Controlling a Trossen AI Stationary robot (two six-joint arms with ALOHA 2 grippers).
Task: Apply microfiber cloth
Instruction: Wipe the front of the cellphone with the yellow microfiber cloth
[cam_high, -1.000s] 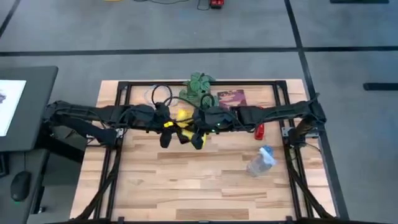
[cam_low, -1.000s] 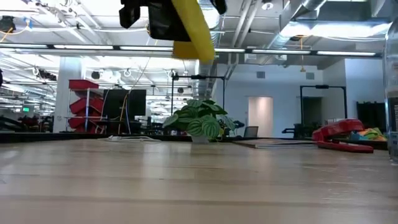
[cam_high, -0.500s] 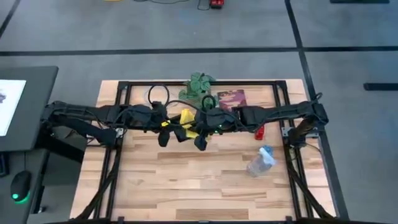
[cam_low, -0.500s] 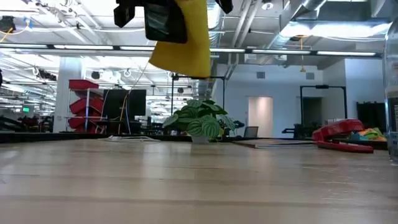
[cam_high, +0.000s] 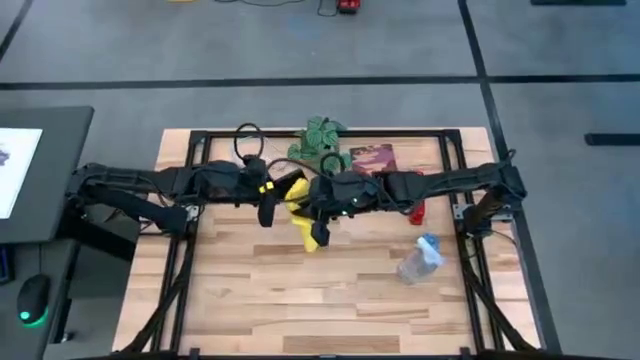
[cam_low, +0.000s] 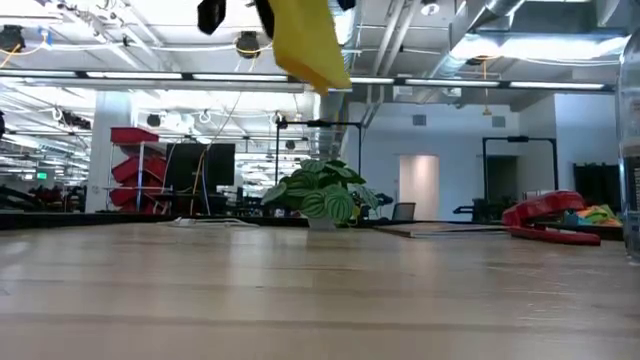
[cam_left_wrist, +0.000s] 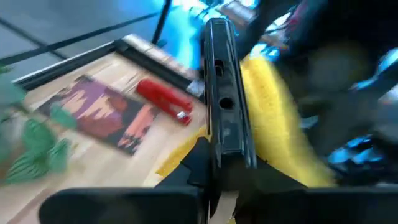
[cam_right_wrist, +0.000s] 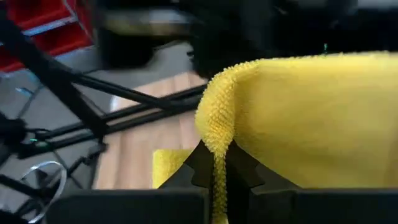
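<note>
Low view: bare wooden table (cam_low: 320, 290) up front, nothing of the task on it; microfiber cloth (cam_low: 305, 40) hangs well above the surface at the top of the picture, clear of the wood. Potted plant (cam_low: 318, 195) and a red tool (cam_low: 545, 215) sit at the far edge. High view: both arms reach in over the middle of the table and meet near its rear half. Right gripper (cam_high: 318, 222) has the cloth (cam_high: 305, 212) pinched; fabric drapes down from it, yellow end pointing toward the near side. Right wrist view confirms: fingers closed on a fold of cloth (cam_right_wrist: 280, 118), fabric bunched right at the tips. Left gripper (cam_high: 266, 210) is just beside the cloth on its left side; the left wrist view shows a black object held between its fingers, in front of the yellow. Farther right, a clear bottle (cam_high: 420, 258) stands upright. At the rear edge: purple booklet (cam_high: 371, 158) beside the plant (cam_high: 320, 135).
</note>
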